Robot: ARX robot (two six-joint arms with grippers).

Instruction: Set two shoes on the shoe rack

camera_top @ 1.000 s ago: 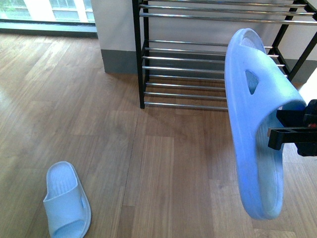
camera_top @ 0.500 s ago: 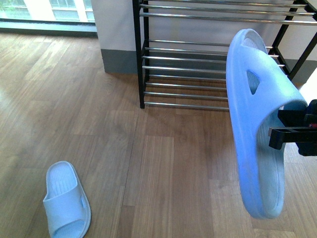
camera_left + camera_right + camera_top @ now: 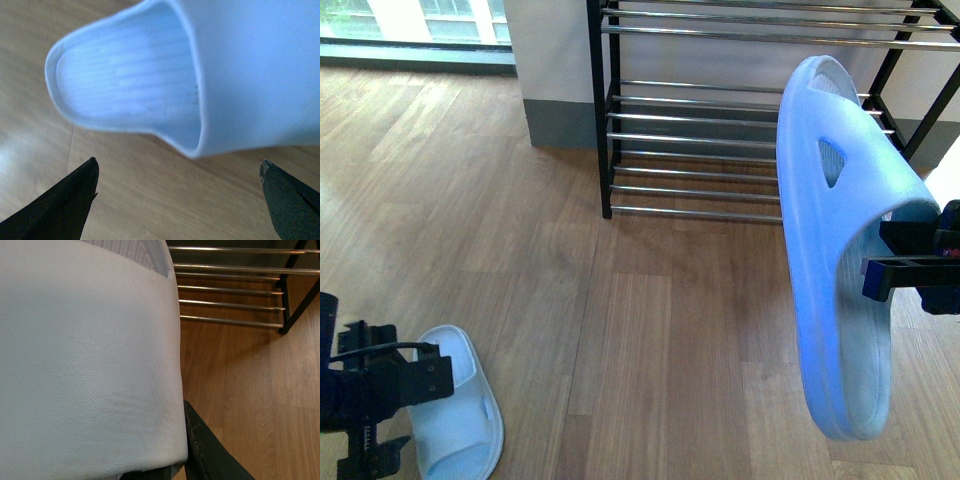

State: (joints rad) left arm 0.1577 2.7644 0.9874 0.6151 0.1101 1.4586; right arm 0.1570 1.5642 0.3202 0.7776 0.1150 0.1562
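Newly in view: left gripper (image 3: 425,412), at 8 o'clock, absent a moment ago.
Left gripper jaws: spread wide over the floor slipper (image 3: 470,425), not touching it.
Floor slipper: pale blue, sole down on wood floor (image 3: 620,330), 7 o'clock, partly covered.
Shoe rack (image 3: 720,140): 12 o'clock, top cropped.
Held slipper (image 3: 835,250): pale blue, on end, 3 o'clock.
Right gripper (image 3: 910,262): clamped on its strap, fingertips hidden.

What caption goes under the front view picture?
Right gripper holds the raised slipper near the shoe rack; left gripper hovers at the floor slipper.
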